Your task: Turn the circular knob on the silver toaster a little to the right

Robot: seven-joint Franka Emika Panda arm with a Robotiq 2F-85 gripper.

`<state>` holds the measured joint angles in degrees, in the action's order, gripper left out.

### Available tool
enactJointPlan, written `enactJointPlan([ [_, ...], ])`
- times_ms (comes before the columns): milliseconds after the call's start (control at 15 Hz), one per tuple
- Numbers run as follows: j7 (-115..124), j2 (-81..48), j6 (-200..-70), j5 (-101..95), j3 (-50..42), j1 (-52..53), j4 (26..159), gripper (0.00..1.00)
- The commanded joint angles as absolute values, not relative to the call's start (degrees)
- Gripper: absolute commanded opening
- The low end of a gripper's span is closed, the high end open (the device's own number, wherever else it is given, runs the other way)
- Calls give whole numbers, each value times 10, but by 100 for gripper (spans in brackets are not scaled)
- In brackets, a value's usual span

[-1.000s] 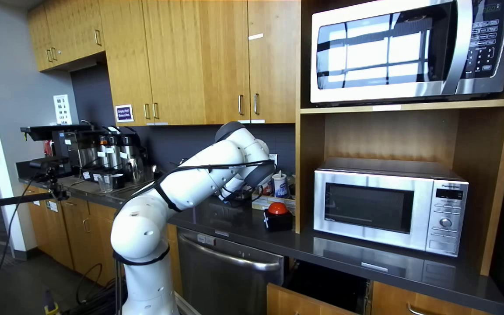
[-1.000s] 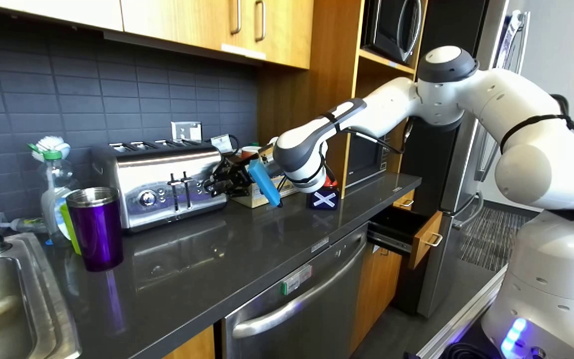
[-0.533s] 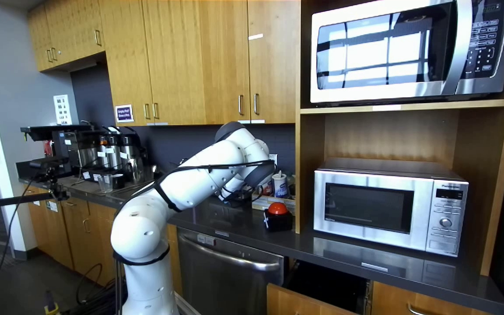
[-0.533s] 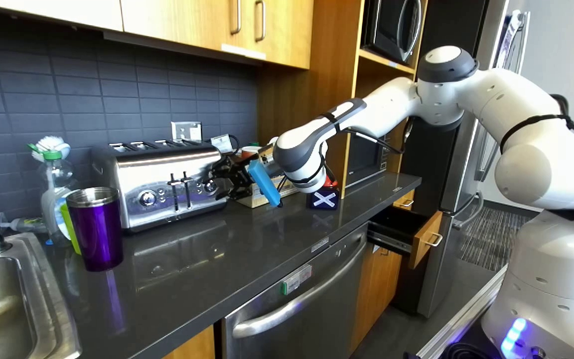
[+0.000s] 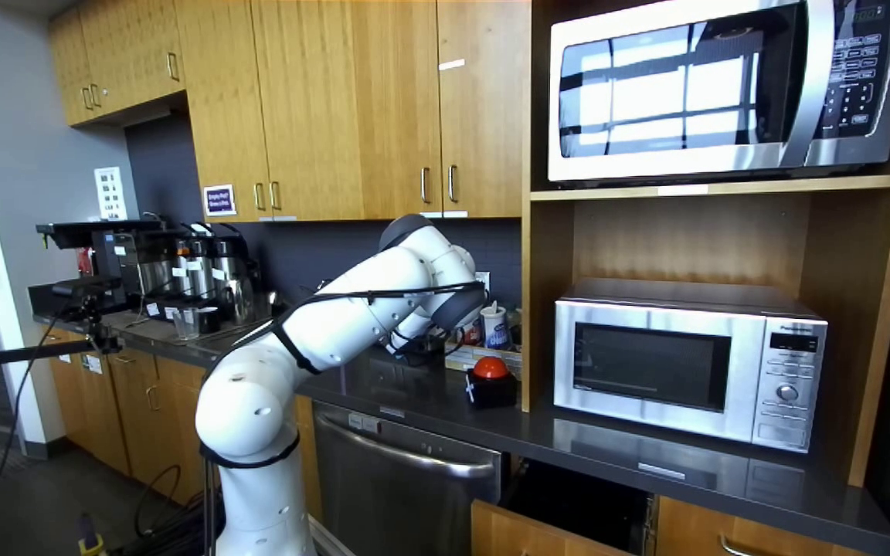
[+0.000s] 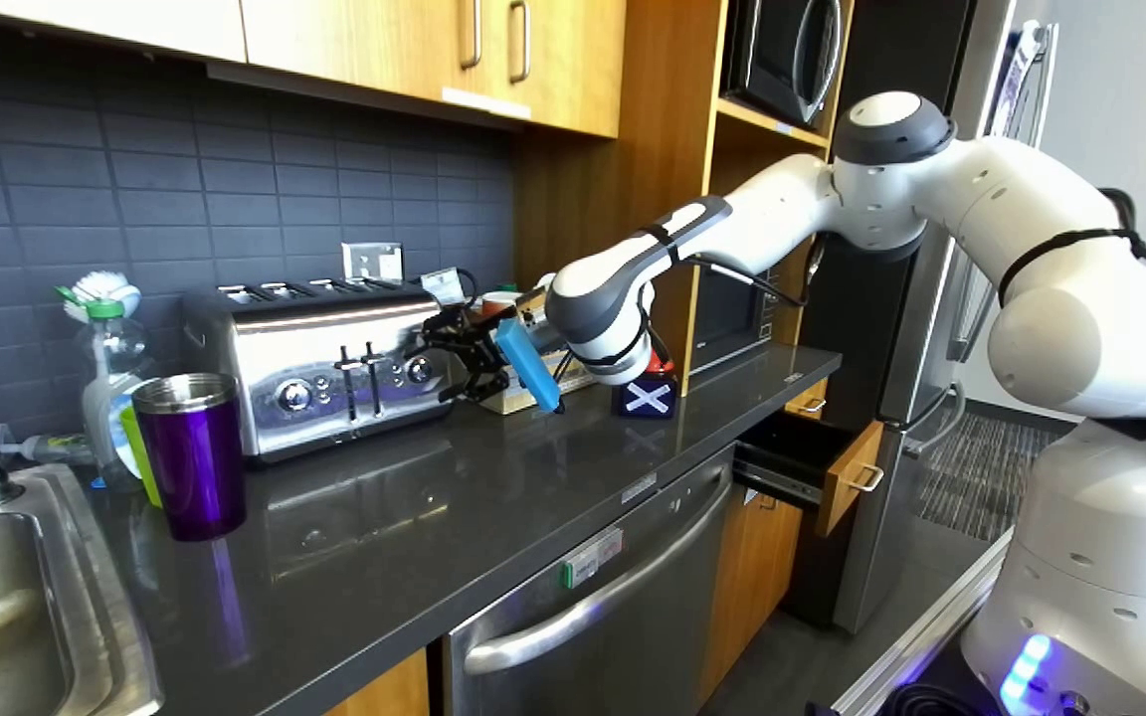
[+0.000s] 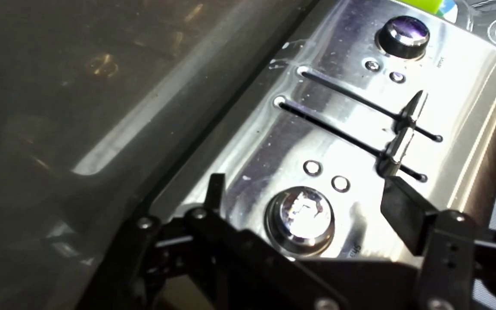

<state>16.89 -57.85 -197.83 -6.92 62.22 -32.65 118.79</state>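
The silver toaster point(image 6: 265, 343) stands against the tiled wall in an exterior view, its front carrying two round knobs with levers between them. My gripper point(image 7: 303, 188) is open in front of the right-hand end. In the wrist view the near circular knob point(image 7: 304, 219) lies in the gap between the spread fingers, apart from both of them. One finger's pad point(image 7: 407, 215) reaches close to a lever point(image 7: 396, 150); whether they touch I cannot tell. The far knob point(image 7: 404, 36) sits beyond the levers. Behind the arm in an exterior view point(image 5: 383, 309), the toaster is mostly hidden.
A purple tumbler point(image 6: 190, 467) and a soap bottle point(image 6: 105, 388) stand at the toaster's left, by the sink point(image 6: 86, 587). To its right are a box with a red button point(image 6: 648, 396) and a wooden tray point(image 6: 513, 395). Below the counter a drawer point(image 6: 852, 472) is pulled out.
My gripper's fingers have spread from close together at the right-hand knob to wide apart, leaving that knob in plain sight. The arm itself has not visibly moved.
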Motion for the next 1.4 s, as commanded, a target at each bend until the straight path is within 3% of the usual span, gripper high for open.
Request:
enactJointPlan([
  [0,166,-553,-1978,-45,622,-330,1201,61],
  [400,167,-547,-1981,-43,621,-330,1202,13],
  [1333,183,-599,-1980,-52,666,-363,1211,12],
])
